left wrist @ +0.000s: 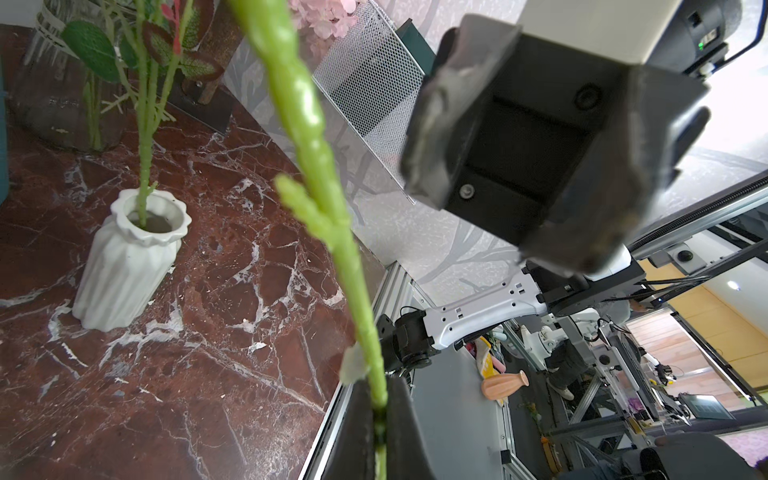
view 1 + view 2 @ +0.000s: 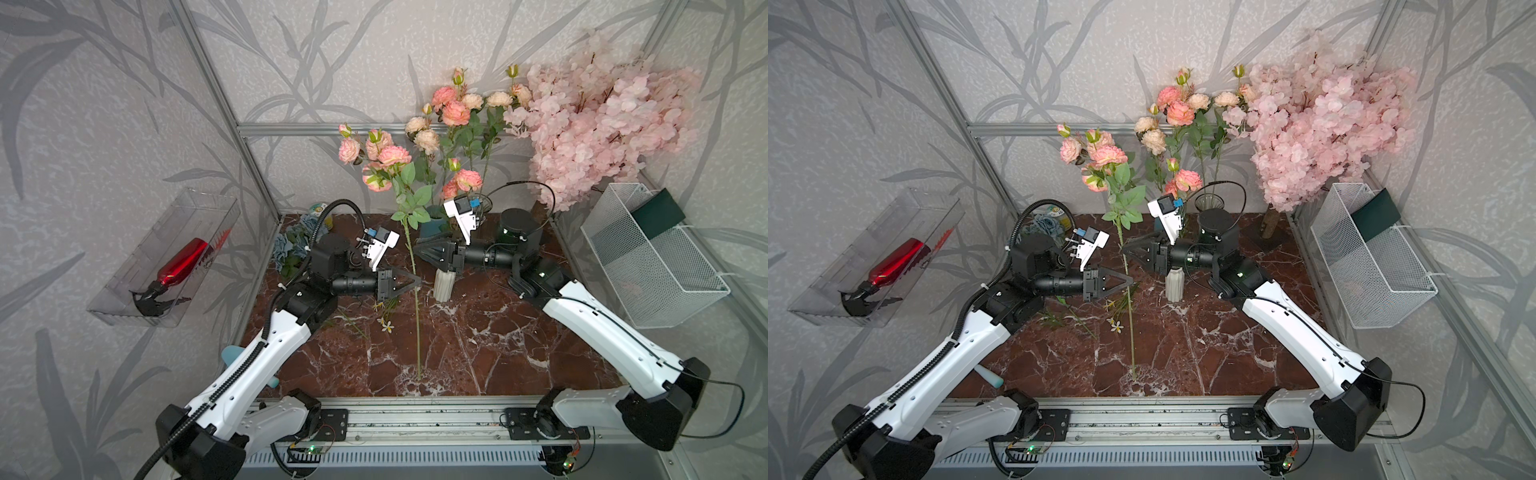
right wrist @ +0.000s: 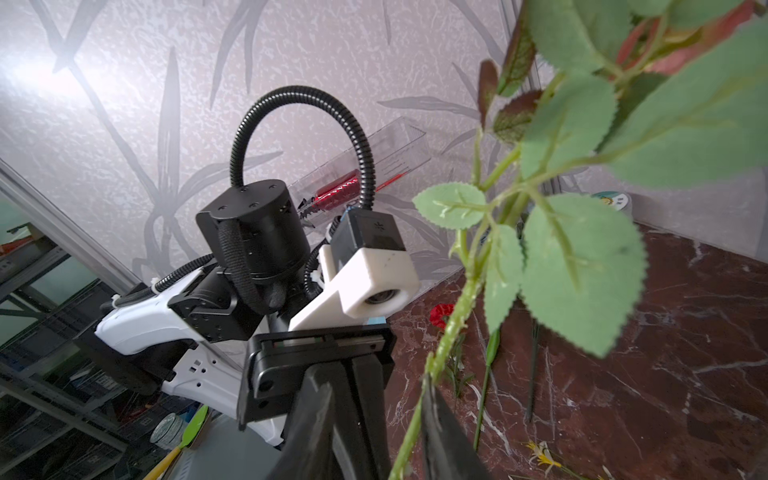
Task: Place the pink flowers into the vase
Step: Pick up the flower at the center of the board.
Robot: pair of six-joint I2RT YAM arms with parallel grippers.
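Observation:
A spray of pink flowers (image 2: 386, 156) stands nearly upright on a long green stem (image 2: 417, 324), its foot near the table's front. My left gripper (image 2: 417, 284) is shut on that stem partway up; in the left wrist view the stem (image 1: 320, 166) is pinched between both fingers (image 1: 357, 436). My right gripper (image 2: 417, 249) is higher on the same stem, open. In the right wrist view the stem (image 3: 451, 328) leans on one finger (image 3: 440, 419) with a gap to its partner. The white ribbed vase (image 2: 442, 286) (image 1: 124, 266) stands just right of the stem and holds one green stem.
More pink flowers (image 2: 453, 110) rise behind, some from a glass vase (image 2: 1209, 203). A pale-pink blossom tree (image 2: 598, 120) fills the back right, above a white wire basket (image 2: 652, 257). Blue-grey flowers (image 2: 291, 245) and small loose flowers (image 2: 386, 326) lie at the left.

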